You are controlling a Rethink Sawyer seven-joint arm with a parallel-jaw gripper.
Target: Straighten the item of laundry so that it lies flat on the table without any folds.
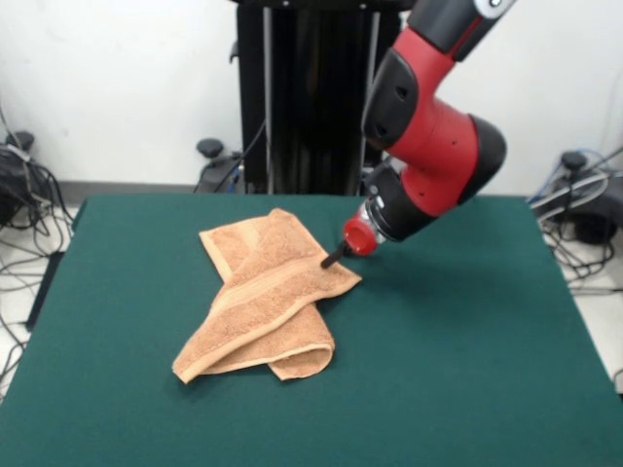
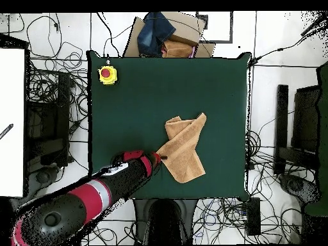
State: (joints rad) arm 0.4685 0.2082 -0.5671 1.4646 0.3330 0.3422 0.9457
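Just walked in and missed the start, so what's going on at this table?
A red and black robot arm is working on an orange-tan towel lying on the green table. The towel is not flat yet: it is folded over itself in layers. The gripper is down at the towel's edge on the side nearer the robot's base. A yellow box with a red button sits in a table corner.
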